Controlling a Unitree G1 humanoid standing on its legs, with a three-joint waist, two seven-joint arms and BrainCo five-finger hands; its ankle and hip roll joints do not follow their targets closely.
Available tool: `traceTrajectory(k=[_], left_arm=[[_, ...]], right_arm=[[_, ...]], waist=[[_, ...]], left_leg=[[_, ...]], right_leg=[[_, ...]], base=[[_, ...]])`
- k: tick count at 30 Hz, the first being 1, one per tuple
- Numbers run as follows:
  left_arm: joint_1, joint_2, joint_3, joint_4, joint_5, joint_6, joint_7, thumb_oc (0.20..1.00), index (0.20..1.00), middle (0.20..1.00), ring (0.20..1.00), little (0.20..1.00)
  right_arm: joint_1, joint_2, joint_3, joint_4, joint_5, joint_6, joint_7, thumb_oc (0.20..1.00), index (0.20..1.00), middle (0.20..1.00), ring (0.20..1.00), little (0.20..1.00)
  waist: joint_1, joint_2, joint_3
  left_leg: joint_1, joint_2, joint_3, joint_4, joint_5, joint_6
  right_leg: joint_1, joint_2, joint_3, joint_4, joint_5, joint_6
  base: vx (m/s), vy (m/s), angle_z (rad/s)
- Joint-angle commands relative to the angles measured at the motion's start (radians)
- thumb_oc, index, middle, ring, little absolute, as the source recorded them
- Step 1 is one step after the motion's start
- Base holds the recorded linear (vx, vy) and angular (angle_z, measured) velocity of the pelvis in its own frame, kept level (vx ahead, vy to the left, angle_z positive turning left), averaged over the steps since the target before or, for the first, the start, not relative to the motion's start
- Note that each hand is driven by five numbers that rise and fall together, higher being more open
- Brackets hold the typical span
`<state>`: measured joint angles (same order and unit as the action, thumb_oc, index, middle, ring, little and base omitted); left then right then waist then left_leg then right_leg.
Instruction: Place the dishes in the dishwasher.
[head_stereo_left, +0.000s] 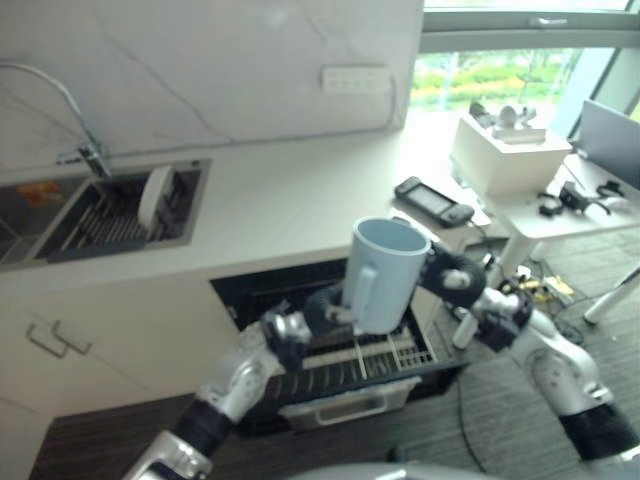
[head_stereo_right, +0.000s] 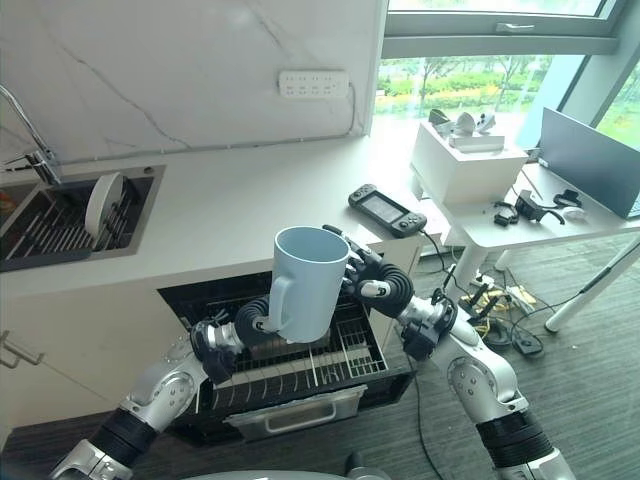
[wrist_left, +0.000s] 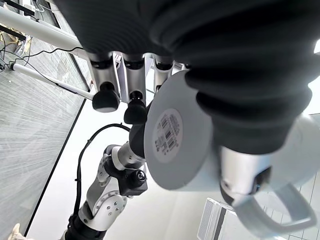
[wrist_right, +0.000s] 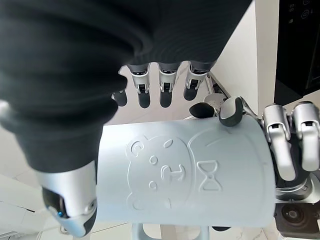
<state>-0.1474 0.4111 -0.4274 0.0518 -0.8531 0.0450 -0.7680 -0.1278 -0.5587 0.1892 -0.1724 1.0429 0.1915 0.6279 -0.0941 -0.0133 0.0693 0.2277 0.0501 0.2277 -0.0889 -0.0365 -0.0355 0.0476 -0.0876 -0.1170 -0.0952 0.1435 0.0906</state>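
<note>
Above the open dishwasher rack (head_stereo_right: 300, 375), the pale blue mug (head_stereo_right: 308, 282) stands upright with the left hand (head_stereo_right: 262, 318) curled at its base and handle and the right hand (head_stereo_right: 366, 272) open beside it, not yet gripping.

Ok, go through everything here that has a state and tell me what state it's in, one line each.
Mug: upright, held in the air above the rack.
Left hand: fingers curled at the mug's base.
Right hand: fingers open beside the mug.
Dishwasher: open.
Rack: pulled out.
Plate: standing on edge in the sink.
</note>
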Motion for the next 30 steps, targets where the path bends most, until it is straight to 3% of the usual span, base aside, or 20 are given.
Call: traceTrajectory(k=[1,24,30], left_arm=[[-0.027,0.006,0.02,0.002,-0.049,-0.054,-0.013,0.2,0.2,0.2,0.2,0.2],[-0.049,0.035,-0.016,0.004,0.05,-0.124,0.032,0.2,0.2,0.2,0.2,0.2],[-0.052,0.035,-0.028,0.001,0.07,-0.116,0.04,0.2,0.2,0.2,0.2,0.2]], right_arm=[[-0.064,0.007,-0.002,-0.07,0.044,-0.031,0.019,1.0,1.0,1.0,1.0,1.0],[-0.094,0.033,0.084,-0.066,-0.016,-0.01,-0.025,1.0,1.0,1.0,1.0,1.0],[-0.104,0.042,0.108,-0.079,-0.021,-0.017,-0.038,1.0,1.0,1.0,1.0,1.0]], waist=[[0.007,-0.028,0.0],[0.016,-0.024,0.004],[0.021,-0.025,0.008]], left_leg=[[0.005,0.048,-0.007,0.002,-0.043,-0.004],[0.003,0.045,-0.021,0.002,-0.041,0.0],[0.004,0.045,-0.026,0.002,-0.041,0.002]], right_leg=[[0.026,-0.105,-0.005,0.024,-0.045,0.106],[0.026,-0.103,0.003,0.022,-0.042,0.109],[0.026,-0.105,0.001,0.025,-0.043,0.111]], base=[[0.0,0.0,0.0],[0.0,0.0,0.0],[0.0,0.0,0.0]])
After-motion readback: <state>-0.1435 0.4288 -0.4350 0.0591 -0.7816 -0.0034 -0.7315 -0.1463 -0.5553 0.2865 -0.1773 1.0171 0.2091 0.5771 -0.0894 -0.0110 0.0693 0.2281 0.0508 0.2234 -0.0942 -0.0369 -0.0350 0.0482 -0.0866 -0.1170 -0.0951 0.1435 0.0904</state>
